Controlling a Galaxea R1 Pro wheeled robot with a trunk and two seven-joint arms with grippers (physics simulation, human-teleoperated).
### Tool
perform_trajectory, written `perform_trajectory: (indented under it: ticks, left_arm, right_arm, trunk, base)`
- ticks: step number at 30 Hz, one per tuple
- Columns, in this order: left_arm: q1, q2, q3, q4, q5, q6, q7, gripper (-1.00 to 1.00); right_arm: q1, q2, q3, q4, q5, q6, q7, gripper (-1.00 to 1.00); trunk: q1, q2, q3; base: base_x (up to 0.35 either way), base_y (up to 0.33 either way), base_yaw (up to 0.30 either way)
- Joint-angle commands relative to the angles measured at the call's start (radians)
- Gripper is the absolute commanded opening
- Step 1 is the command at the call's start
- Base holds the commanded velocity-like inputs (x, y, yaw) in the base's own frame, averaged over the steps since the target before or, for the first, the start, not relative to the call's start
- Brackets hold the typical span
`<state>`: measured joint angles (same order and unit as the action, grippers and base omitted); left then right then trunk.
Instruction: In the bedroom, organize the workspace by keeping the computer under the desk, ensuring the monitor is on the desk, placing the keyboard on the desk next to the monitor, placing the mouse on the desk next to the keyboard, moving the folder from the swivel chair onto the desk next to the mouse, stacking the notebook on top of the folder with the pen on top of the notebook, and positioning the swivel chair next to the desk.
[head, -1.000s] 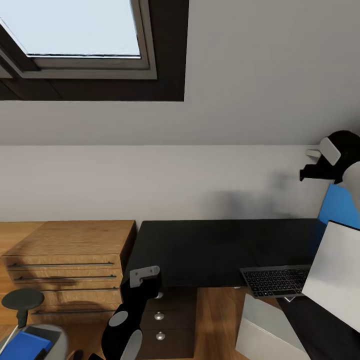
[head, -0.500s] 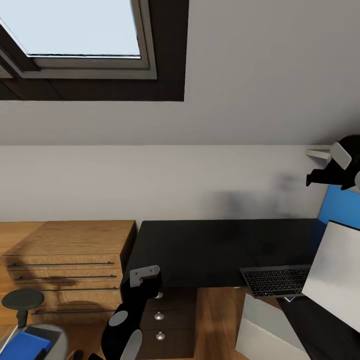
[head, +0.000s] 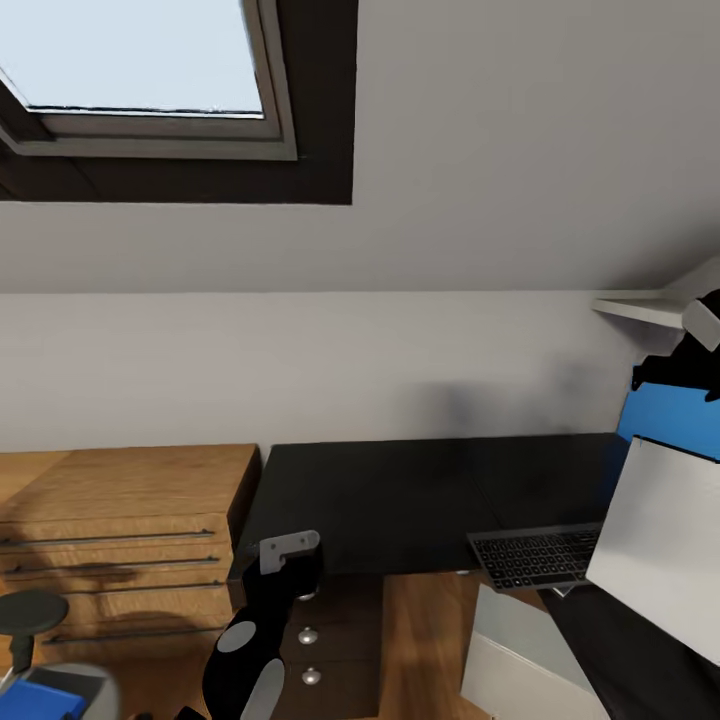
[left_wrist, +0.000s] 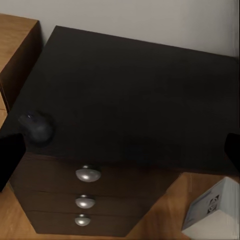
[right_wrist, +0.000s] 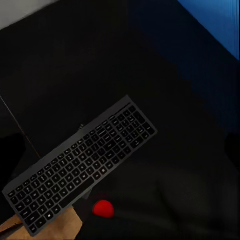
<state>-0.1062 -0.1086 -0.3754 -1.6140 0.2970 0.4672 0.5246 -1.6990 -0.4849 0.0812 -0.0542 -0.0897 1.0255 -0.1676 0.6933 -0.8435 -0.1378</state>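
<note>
In the head view, the keyboard (head: 533, 557) lies on the desk (head: 400, 495) at its front edge, overhanging, beside the monitor (head: 660, 545) and nearer the right gripper (head: 700, 370), whose finger state cannot be told. In the left wrist view, the mouse (left_wrist: 36, 126) sits at the desk corner above the drawer knobs (left_wrist: 88, 174); finger state cannot be told. In the right wrist view, the keyboard (right_wrist: 80, 162) runs diagonally below the camera.

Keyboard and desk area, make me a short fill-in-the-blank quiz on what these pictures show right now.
1. The keyboard lies on the black desk with one end hanging over its ____.
2. The desk's drawer pedestal carries ____ silver knobs.
3. A small black mouse sits on the ____.
4. Beside the desk stands a cabinet made of light ____.

Missing words: edge; three; desk; wood
</note>
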Motion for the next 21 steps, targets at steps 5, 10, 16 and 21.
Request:
perform_trajectory:
  ticks: [5, 10, 16, 21]
  left_arm:
    - [-0.001, 0.0, -0.002, -0.001, 0.01, 0.002, 0.009, 1.0]
    - [-0.001, 0.0, -0.005, -0.001, 0.01, 0.002, 0.009, 1.0]
    - [-0.001, 0.0, -0.008, -0.001, 0.01, 0.001, 0.009, 1.0]
    - [-0.001, 0.0, -0.008, -0.001, 0.01, 0.0, 0.009, 1.0]
  right_arm:
    - [0.0, -0.004, 0.008, 0.019, -0.012, -0.009, -0.002, 1.0]
    - [0.001, -0.004, 0.008, 0.026, -0.013, -0.016, 0.0, 1.0]
    - [0.007, -0.004, 0.008, 0.03, -0.012, -0.017, 0.0, 1.0]
    - [0.028, -0.004, 0.008, 0.031, -0.012, -0.019, 0.0, 1.0]
  trunk:
    - [0.0, -0.001, 0.001]
    - [0.0, -0.001, 0.003]
    - [0.0, -0.001, 0.004]
    - [0.0, -0.001, 0.004]
  base:
    - [0.0, 0.0, -0.248]
    - [0.0, 0.0, -0.252]
    - [0.017, 0.0, -0.102]
    - [0.216, 0.0, -0.02]
